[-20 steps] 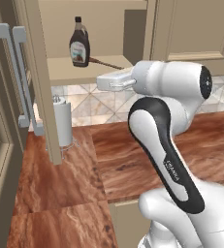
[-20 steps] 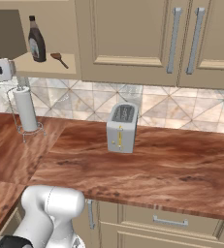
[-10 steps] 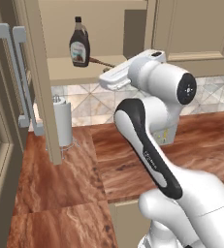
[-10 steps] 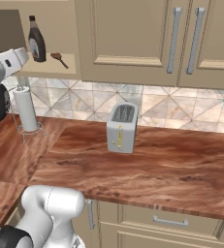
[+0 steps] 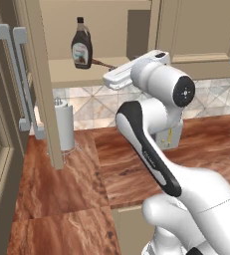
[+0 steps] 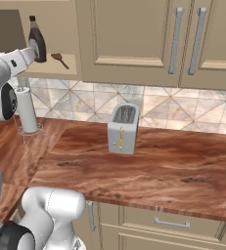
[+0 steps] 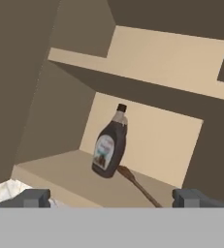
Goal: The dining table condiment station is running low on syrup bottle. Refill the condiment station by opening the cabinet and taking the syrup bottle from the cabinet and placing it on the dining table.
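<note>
The syrup bottle [image 5: 80, 45] [image 6: 36, 40] stands upright on the lower shelf of the open cabinet [image 5: 71, 73], dark brown with a black cap and a pale label. Seen from the hand, the bottle [image 7: 109, 145] stands ahead at the middle of the shelf. My gripper [image 7: 112, 198] is open, its fingertips [image 7: 34, 197] wide apart and short of the shelf edge, holding nothing. My hand [image 5: 120, 75] points left at the opening, just right of the bottle and slightly lower. The cabinet door [image 5: 41, 94] stands swung out, edge-on. The dining table is out of view.
A wooden spoon [image 7: 137, 186] [image 6: 59, 58] lies on the shelf right beside the bottle. A paper towel holder [image 5: 64, 127] stands on the reddish worktop [image 6: 148, 166] under the cabinet, and a toaster [image 6: 123, 128] further right. Closed cabinet doors [image 6: 129, 39] lie to the right.
My hand has risen and swung closer to the cabinet opening, now level with the shelf. The bottle and spoon have not moved.
</note>
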